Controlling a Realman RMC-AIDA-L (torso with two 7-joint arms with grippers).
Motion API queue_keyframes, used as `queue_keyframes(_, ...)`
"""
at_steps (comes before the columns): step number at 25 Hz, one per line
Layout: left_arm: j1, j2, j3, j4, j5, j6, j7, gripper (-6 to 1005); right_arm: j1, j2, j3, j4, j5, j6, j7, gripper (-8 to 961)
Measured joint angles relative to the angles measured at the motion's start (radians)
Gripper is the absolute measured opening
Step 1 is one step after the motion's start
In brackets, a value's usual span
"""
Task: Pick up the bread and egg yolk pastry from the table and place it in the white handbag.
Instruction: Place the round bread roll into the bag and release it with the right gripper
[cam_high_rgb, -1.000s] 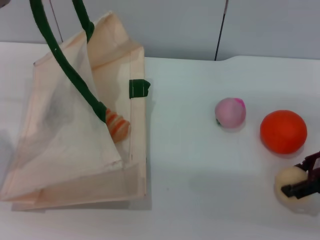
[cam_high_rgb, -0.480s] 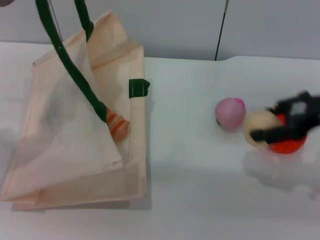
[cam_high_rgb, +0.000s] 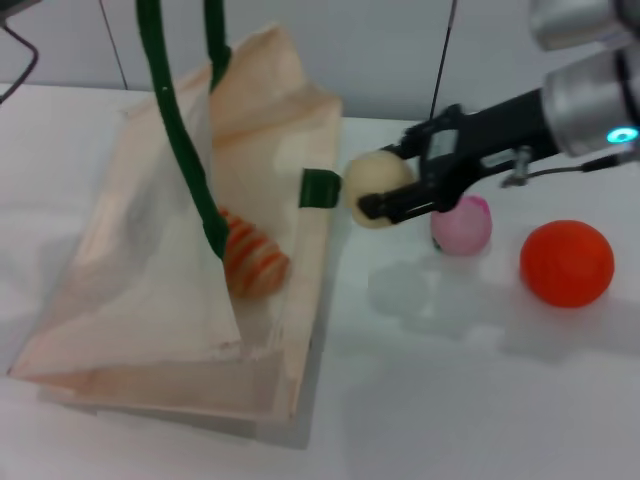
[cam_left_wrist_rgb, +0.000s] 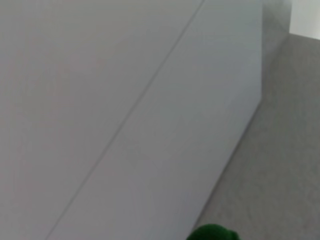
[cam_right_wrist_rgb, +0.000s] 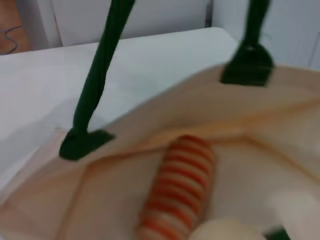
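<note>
One item remains: pastry (cam_high_rgb: 376, 187) is clamped in right gripper (cam_high_rgb: 385, 192), held just beside the bag (cam_high_rgb: 130, 310) mouth. Bread (cam_high_rgb: 254, 262) is already inside. Next: pastry is to be carried over the opening and released.

Left gripper is nearly closed.

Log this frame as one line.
right gripper: shut on pastry, beside handbag opening | bread: in handbag | left gripper: nearly shut

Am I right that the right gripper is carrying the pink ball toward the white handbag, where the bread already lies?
Not quite: in the head view the right gripper holds the egg yolk pastry. The pink ball sits on the table. The bread is in the white handbag.
</note>
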Motion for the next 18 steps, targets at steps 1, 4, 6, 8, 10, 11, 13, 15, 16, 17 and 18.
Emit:
queue_keyframes(1,-0.005,-0.002,0.0,-0.001,0.004,-0.001,0.0,120,0.013,0.0,-0.014,0.022,0.008,-0.015,-0.004,682)
queue_keyframes(4,-0.012,-0.007,0.0,-0.001,0.005,-0.008,0.0,120,0.061,0.001,-0.084,0.105,0.041,-0.088,-0.021,683)
queue_keyframes(6,-0.018,-0.009,0.0,-0.001,0.009,-0.013,0.0,119,0.088,0.002,-0.141,0.15,0.078,-0.13,-0.035,681)
queue_keyframes(8,-0.027,-0.009,0.0,-0.002,0.019,-0.014,0.0,119,0.117,0.003,-0.219,0.198,0.132,-0.193,-0.049,679)
queue_keyframes(10,-0.034,-0.012,0.0,-0.002,0.027,-0.017,0.0,119,0.14,0.004,-0.291,0.23,0.183,-0.262,-0.054,677)
queue_keyframes(11,-0.04,-0.015,0.0,-0.003,0.03,-0.022,0.0,119,0.148,0.004,-0.319,0.241,0.204,-0.285,-0.054,677)
queue_keyframes(13,-0.05,-0.02,0.0,-0.003,0.032,-0.031,0.0,119,0.158,0.004,-0.375,0.25,0.249,-0.331,-0.054,677)
queue_keyframes(15,-0.058,-0.022,0.003,-0.003,0.033,-0.041,-0.001,119,0.166,0.007,-0.435,0.252,0.293,-0.386,-0.054,678)
queue_keyframes(16,-0.064,-0.023,0.01,-0.003,0.033,-0.048,-0.001,120,0.168,0.008,-0.461,0.252,0.311,-0.41,-0.055,678)
queue_keyframes(17,-0.068,-0.023,0.016,-0.003,0.034,-0.05,-0.002,120,0.171,0.009,-0.489,0.253,0.332,-0.436,-0.055,678)
queue_keyframes(18,-0.071,-0.024,0.023,-0.003,0.034,-0.052,-0.003,120,0.175,0.01,-0.521,0.253,0.356,-0.465,-0.055,678)
